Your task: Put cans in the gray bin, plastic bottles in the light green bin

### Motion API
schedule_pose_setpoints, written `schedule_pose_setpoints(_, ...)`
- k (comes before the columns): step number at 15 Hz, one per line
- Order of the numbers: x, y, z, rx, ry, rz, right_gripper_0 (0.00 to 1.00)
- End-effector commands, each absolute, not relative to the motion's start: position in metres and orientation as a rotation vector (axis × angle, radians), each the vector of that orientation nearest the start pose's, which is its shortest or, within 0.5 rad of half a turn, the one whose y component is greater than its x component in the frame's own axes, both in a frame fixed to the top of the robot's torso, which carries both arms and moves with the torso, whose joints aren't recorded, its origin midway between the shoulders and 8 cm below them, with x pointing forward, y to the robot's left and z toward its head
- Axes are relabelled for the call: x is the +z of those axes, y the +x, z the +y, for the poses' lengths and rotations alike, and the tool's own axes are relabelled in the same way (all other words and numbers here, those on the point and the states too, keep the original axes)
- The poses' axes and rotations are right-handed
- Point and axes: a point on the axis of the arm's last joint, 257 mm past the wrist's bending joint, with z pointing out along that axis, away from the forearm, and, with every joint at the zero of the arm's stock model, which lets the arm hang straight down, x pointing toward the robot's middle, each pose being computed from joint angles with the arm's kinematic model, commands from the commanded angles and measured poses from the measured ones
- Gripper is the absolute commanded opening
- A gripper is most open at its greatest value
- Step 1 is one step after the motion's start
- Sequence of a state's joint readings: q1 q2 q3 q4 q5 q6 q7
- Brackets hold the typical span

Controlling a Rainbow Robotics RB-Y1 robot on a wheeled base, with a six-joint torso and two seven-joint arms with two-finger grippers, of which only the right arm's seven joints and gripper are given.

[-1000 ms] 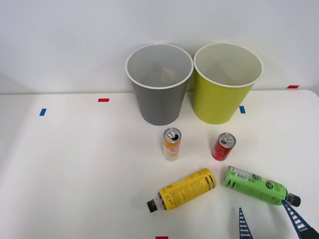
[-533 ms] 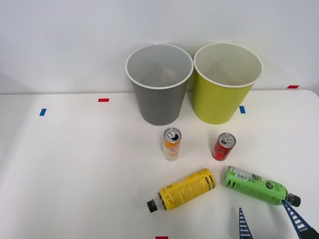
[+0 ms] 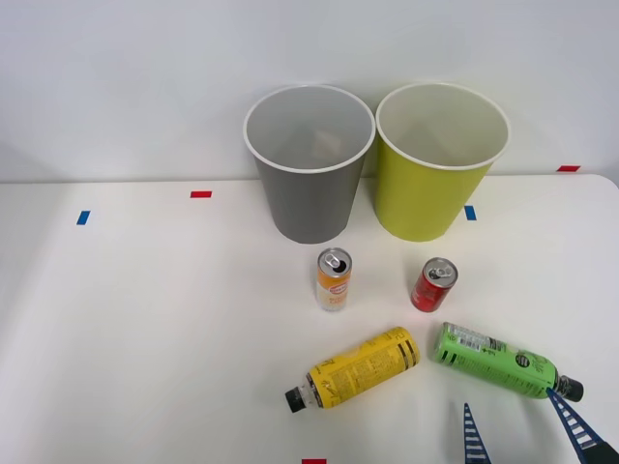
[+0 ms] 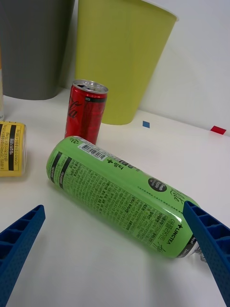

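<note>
Nothing has shifted over the last second. The green-wrapped plastic bottle (image 3: 495, 361) lies on the white desk (image 3: 145, 338) at near right, its cap end beside your released right claw (image 3: 522, 425), which stays spread and empty. The tall lime plastic bin (image 3: 426, 193) stands far behind. No sorting done yet; you're paused pre-grasp.

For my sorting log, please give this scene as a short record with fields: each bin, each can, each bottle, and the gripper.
gray bin: upright, at the back of the table
light green bin: upright, beside the gray bin on the robot's right
orange-and-white can: standing, in front of the gray bin
red can: standing, in front of the light green bin
yellow bottle: lying on its side
green bottle: lying on its side
right gripper: open, at the green bottle's cap end, holding nothing
</note>
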State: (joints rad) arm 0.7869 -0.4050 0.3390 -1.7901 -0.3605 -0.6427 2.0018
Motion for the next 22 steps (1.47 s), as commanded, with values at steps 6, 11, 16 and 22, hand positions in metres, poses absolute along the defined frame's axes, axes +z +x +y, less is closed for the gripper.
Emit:
schedule_pose_setpoints(6, -0.2988, 0.2673, -0.2547, -0.169, -0.267, 1.554, 1.00)
schedule_pose_setpoints(11, -0.2988, 0.2673, -0.2547, -0.169, -0.267, 1.554, 1.00)
schedule_pose_setpoints(16, -0.2988, 0.2673, -0.2547, -0.169, -0.267, 1.554, 1.00)
schedule_pose_setpoints(22, -0.2988, 0.2673, -0.2547, -0.169, -0.267, 1.554, 1.00)
